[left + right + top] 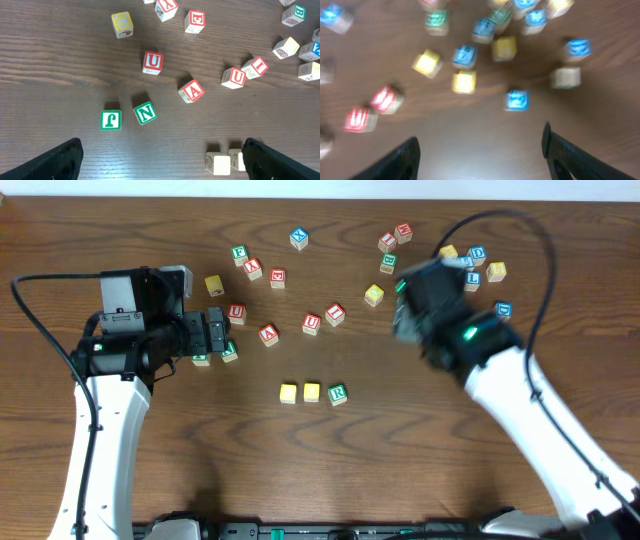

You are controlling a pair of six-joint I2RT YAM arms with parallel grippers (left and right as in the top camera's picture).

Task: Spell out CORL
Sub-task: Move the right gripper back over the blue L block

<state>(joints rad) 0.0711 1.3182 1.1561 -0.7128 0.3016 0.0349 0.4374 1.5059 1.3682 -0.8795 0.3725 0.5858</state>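
Two yellow cubes [288,392] [312,392] and a white cube with a green R [338,393] stand in a row at the table's middle front. A blue-lettered cube that looks like the L [473,279] sits in the cluster at the back right. My right gripper [405,315] hovers blurred beside that cluster. In the right wrist view my right gripper [480,155] is open and empty, with a blue-lettered cube [517,100] just ahead. My left gripper [215,330] is open at the left. The left wrist view shows my left gripper [162,165] empty and the row's cubes [218,163] by its right finger.
Red-lettered cubes [311,323] lie scattered across the middle back. Green J [110,120] and N [145,113] cubes sit just ahead of the left gripper. A lone yellow cube [213,284] sits at the back left, and more yellow and blue cubes [496,271] crowd the back right.
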